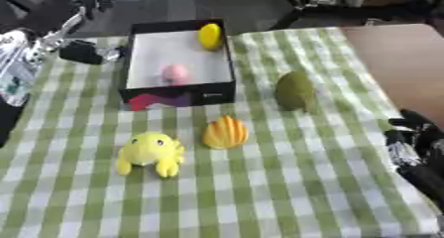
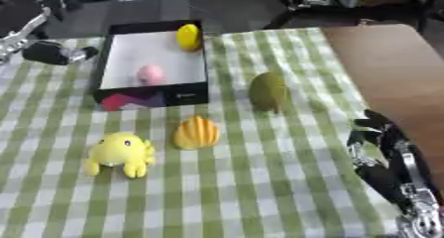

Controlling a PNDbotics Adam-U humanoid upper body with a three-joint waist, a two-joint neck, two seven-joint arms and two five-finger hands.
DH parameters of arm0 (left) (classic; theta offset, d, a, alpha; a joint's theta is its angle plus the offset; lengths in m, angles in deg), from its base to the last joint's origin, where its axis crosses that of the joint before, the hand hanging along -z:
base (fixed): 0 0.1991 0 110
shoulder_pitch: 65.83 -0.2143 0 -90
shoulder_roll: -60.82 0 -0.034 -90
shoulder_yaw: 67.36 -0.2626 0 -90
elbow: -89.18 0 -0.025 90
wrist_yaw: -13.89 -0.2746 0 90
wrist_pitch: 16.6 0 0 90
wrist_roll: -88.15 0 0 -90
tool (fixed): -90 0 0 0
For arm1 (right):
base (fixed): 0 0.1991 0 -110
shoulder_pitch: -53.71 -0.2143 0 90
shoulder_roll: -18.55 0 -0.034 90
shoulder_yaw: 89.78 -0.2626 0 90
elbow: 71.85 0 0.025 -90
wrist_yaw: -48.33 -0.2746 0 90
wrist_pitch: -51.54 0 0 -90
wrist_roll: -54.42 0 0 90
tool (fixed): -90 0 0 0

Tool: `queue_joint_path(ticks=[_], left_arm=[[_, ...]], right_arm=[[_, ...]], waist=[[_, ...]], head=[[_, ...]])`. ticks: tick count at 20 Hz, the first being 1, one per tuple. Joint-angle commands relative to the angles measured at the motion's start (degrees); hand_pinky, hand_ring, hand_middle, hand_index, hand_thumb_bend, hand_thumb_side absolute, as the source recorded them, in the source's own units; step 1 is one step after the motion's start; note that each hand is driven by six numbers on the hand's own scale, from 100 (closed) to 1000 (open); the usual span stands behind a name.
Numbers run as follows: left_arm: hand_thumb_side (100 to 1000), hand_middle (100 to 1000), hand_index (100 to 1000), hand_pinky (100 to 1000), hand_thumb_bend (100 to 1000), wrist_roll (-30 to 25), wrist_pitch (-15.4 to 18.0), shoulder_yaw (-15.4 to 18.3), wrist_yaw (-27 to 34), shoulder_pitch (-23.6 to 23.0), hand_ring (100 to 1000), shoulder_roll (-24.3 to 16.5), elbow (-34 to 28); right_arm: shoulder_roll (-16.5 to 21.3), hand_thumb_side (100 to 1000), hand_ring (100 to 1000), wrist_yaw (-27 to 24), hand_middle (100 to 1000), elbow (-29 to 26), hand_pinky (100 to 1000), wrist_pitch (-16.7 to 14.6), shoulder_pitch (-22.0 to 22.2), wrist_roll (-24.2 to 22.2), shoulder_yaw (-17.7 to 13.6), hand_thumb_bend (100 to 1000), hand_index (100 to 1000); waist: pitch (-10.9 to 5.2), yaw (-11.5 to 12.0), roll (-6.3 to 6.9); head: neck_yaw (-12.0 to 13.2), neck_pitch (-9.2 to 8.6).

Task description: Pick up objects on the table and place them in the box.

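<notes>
Table (image 1: 286, 192): covered by a green and white checked cloth; bare brown wood shows past the cloth's right edge.
Box (image 1: 182, 94): black walls, white floor, open top, standing at the far middle of the cloth; a red and purple patch marks its near wall.
Inside the box: a yellow oval thing (image 1: 210, 35) leans in the far right corner, and a small pink thing (image 1: 174, 73) sits near the middle of the floor, toward the near wall.
Olive thing (image 1: 295, 90): egg-shaped, on the cloth just right of the box's near corner, apart from the box.
Shell (image 1: 225, 132): orange, ribbed, on the cloth in front of the box, between the toy and the olive thing, touching neither.
Toy (image 1: 151, 153): yellow, soft, with stubby legs and dark eyes, on the cloth just left of the shell and nearer the robot.
Right hand (image 2: 381, 148): black, at the cloth's right edge, low over it, well apart from every object; its fingers look bent but hold nothing.
Left hand (image 1: 83, 52): dark, at the far left beside the box's left wall, at the end of a silver arm; whether its fingers are apart or together cannot be told.
</notes>
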Motion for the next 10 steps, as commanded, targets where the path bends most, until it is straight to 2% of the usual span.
queue_joint_path(ticks=[1, 6, 10], left_arm=[[618, 741, 885, 798, 551, -2.0, 3.0, -1.3, 3.1, -2.1, 669, -6.6, -5.4], [579, 760, 901, 802, 542, -6.5, 7.6, -5.6, 7.7, -9.6, 692, -13.1, -13.0], [562, 768, 915, 809, 571, -10.4, 11.5, -7.7, 11.6, -15.9, 706, -16.0, -19.3]], right_arm=[[0.9, 403, 727, 0.4, 757, -0.5, 883, 0.0, -0.5, 0.2, -0.6, 100, 903], [1.0, 403, 727, 0.5, 757, -0.5, 883, 0.0, -0.6, 0.4, -0.8, 100, 903], [1.0, 403, 727, 0.6, 757, -0.5, 883, -0.1, -0.8, 0.2, -0.7, 100, 903]], waist=[[-1.14, 0.0, 0.54], [-0.99, 0.0, 0.77], [-1.07, -0.2, 0.93]], head=[[-0.5, -0.06], [-0.9, -0.06], [-0.9, -0.06]])
